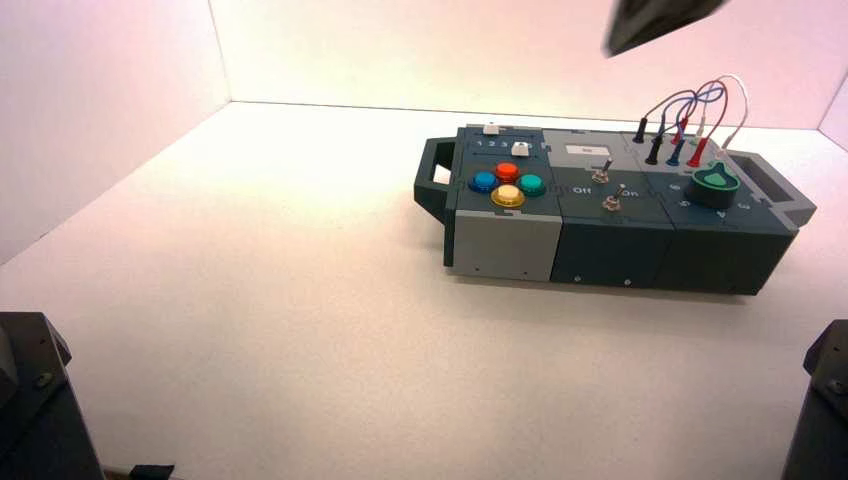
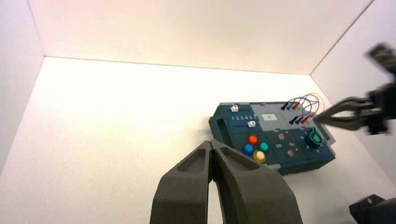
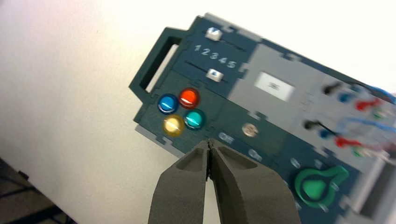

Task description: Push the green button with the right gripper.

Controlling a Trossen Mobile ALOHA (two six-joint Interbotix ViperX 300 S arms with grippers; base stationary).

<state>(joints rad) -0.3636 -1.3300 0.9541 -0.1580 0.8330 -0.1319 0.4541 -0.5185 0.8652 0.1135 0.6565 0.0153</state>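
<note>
The green button [image 3: 194, 119] is a small teal dome in a cluster of four with the red [image 3: 189, 97], blue [image 3: 167, 103] and yellow [image 3: 173, 125] buttons on the box's left part. It also shows in the high view [image 1: 530, 185] and in the left wrist view [image 2: 264, 146]. My right gripper [image 3: 208, 142] is shut and empty. It hangs in the air above the box, apart from it, with its tips close to the green button in the right wrist view. The left wrist view shows it high over the box's right end [image 2: 322, 117]. My left gripper [image 2: 212, 142] is shut, empty and held back from the box.
The dark box [image 1: 610, 240] stands at the right of the white floor, with a handle [image 1: 432, 180] at its left end. It bears two sliders, toggle switches [image 1: 603, 175], a large green knob [image 1: 716, 181] and plugged wires [image 1: 690, 110]. White walls enclose the floor.
</note>
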